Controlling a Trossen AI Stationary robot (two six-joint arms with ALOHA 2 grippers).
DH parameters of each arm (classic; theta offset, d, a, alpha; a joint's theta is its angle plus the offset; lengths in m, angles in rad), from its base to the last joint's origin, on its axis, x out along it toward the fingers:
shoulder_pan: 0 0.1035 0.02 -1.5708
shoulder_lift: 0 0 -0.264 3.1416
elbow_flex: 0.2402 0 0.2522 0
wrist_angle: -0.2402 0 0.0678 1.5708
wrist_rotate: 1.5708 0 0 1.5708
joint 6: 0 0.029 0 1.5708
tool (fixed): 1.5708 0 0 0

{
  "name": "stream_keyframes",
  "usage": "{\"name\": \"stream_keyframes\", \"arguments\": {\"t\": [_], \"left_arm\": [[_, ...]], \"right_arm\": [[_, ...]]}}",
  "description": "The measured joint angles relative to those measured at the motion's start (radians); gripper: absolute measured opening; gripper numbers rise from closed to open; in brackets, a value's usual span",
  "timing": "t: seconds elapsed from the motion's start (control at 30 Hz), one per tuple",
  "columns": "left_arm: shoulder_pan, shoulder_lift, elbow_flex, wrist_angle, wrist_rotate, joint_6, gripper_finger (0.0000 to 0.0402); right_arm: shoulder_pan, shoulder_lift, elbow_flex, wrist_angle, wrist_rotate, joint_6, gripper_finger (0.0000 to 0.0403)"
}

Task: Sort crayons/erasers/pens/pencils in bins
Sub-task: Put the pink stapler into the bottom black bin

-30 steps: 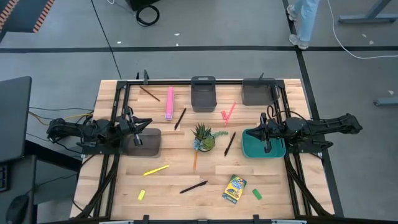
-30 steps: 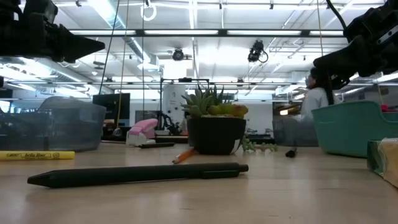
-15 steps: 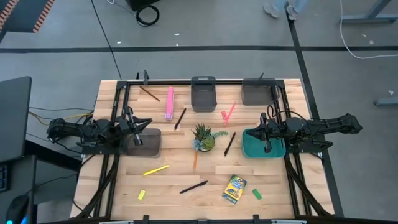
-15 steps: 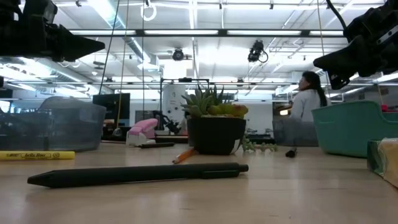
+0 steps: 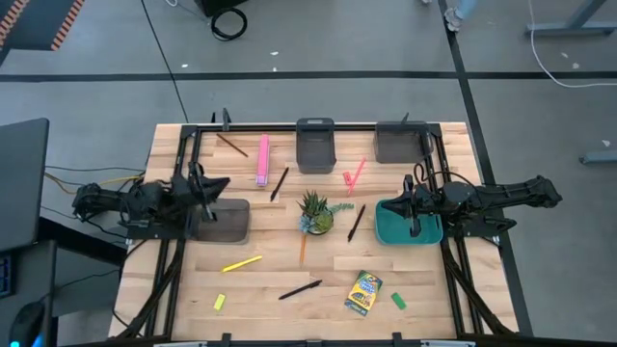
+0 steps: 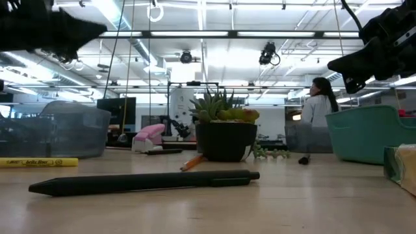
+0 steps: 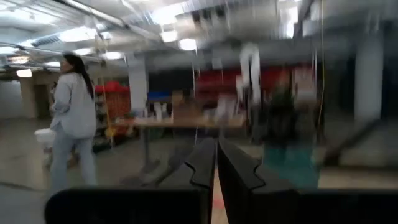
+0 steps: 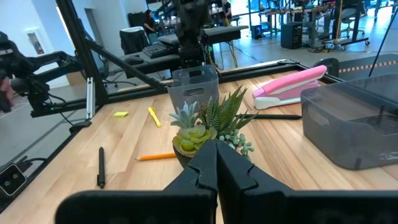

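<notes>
Tools empty and closed: left tool (image 5: 214,183) hovered above grey bin (image 5: 225,220), right tool (image 5: 406,204) above teal bin (image 5: 408,223). Pens (image 5: 300,288), erasers (image 5: 219,302), crayons (image 5: 363,292) lay loose on bench (image 5: 270,308). Best open first, descend straight onto one item.

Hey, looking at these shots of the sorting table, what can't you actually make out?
- Left wrist view: motion blur smears the room beyond the shut left tool; the table is barely shown.
- Low view: the plant hides the table's middle behind it; the crayon box is cut by the edge.
- High view: bin contents are too small to tell, e.g. the teal bin.
</notes>
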Motion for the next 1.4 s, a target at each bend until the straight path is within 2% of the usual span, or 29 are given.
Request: {"name": "stream_keyframes", "arguments": {"t": [0.1, 0.2, 0.33, 0.4, 0.47, 0.57, 0.67, 0.8, 0.87, 0.97, 1.13, 1.4], "left_arm": [[0.011, 0.001, 0.023, 0.063, -0.024, -0.044, 0.0032], [0.012, 0.018, 0.109, 0.059, -0.024, -0.092, 0.0035], [0.013, 0.108, 0.238, 0.043, -0.024, -0.065, 0.0036], [0.013, 0.165, 0.311, 0.052, -0.024, -0.062, 0.0034], [0.013, 0.237, 0.378, 0.049, -0.025, -0.062, 0.0031], [0.013, 0.364, 0.48, 0.045, -0.026, -0.075, 0.0028], [0.013, 0.5, 0.583, -0.014, -0.057, -0.132, 0.0029], [0.028, 0.68, 0.708, -0.137, -0.077, -0.229, 0.0034], [0.043, 0.754, 0.761, -0.167, -0.077, -0.256, 0.0036], [0.066, 0.84, 0.837, -0.156, -0.078, -0.254, 0.0034], [0.101, 0.936, 0.972, -0.157, -0.08, -0.382, 0.0028], [0.118, 0.953, 1.089, -0.156, -0.079, -0.433, 0.0036]], "right_arm": [[0.0, 0.0, 0.0, 0.0, 0.0, 0.0, 0.0006], [0.0, 0.0, 0.0, 0.0, 0.0, 0.0, 0.0006], [0.0, 0.0, 0.0, 0.0, 0.0, 0.0, 0.0006], [0.0, 0.0, 0.0, 0.004, 0.002, -0.018, 0.0006], [-0.003, 0.004, -0.002, 0.033, 0.066, -0.056, 0.0006], [-0.006, 0.008, 0.025, 0.088, 0.15, 0.02, 0.0006], [-0.007, 0.013, 0.102, 0.099, 0.175, 0.086, 0.0006], [-0.007, 0.066, 0.252, 0.032, 0.205, 0.038, 0.0006], [-0.007, 0.125, 0.357, -0.064, 0.211, 0.057, 0.0006], [-0.007, 0.262, 0.53, -0.304, 0.209, 0.161, 0.0006], [-0.007, 0.553, 0.823, -0.628, 0.187, 0.376, 0.0006], [-0.007, 0.895, 1.21, -0.657, 0.194, 0.39, 0.0006]]}}
